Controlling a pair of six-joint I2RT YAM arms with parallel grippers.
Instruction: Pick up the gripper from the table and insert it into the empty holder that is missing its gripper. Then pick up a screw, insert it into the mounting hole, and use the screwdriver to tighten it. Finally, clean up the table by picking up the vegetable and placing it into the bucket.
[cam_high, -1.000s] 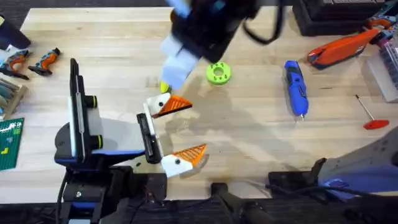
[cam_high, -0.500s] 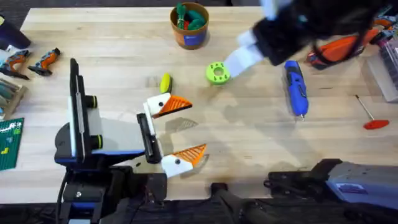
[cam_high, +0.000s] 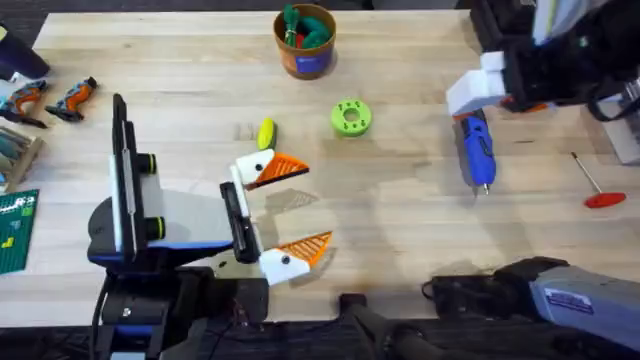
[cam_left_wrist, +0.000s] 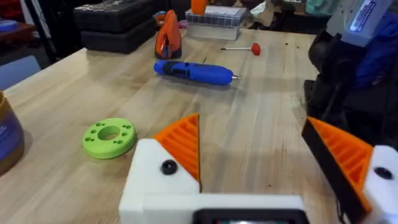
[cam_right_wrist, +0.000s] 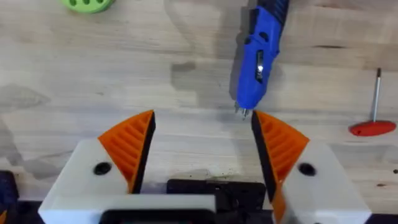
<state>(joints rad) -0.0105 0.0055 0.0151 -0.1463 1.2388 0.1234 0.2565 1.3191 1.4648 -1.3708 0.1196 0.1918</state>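
The blue screwdriver (cam_high: 476, 145) lies at the right of the table, bit toward the front. My right gripper (cam_high: 480, 95) hovers over its rear end. In the right wrist view the right gripper (cam_right_wrist: 205, 146) is open, and the screwdriver (cam_right_wrist: 258, 56) has its bit tip between the two orange pads. My left gripper (cam_high: 290, 210) rests open at centre-left, both orange tips in place. The yellow vegetable (cam_high: 266, 133) lies just behind it. The brown bucket (cam_high: 305, 40) stands at the back centre. The loose gripper, the empty holder and the screw are out of view.
A lime-green disc (cam_high: 351, 117) sits between the vegetable and the screwdriver. A thin rod with a red handle (cam_high: 595, 185) lies far right. An orange tool (cam_left_wrist: 168, 34) and boxes stand at the back right. Small tools (cam_high: 45, 100) lie at the left edge.
My right arm has swept from over the vegetable and bucket area across to the right, ending above the screwdriver. The bucket is uncovered. The left arm has not moved.
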